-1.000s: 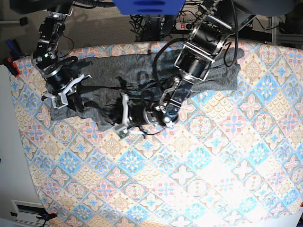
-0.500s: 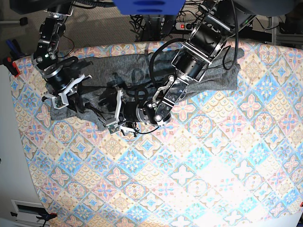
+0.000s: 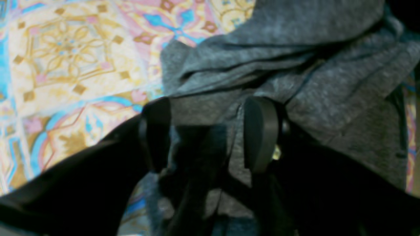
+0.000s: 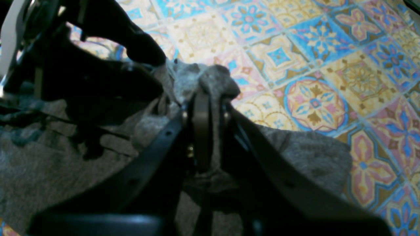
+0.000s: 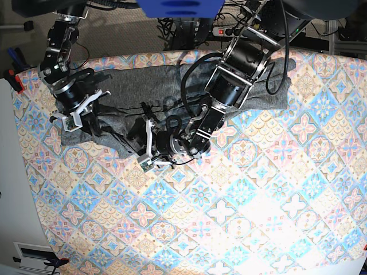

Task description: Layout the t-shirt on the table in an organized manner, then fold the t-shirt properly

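Meanwhile, toward the left side of the patterned table (image 5: 229, 217), the right gripper (image 5: 79, 114) sits clamped on a bunched corner of the grey t-shirt (image 5: 143, 86), fabric pinched between its closed jaws. Further right, the left gripper (image 5: 150, 150) hovers over the shirt's rumpled near hem, its fingers (image 3: 259, 131) spread apart with cloth lying loose between them.
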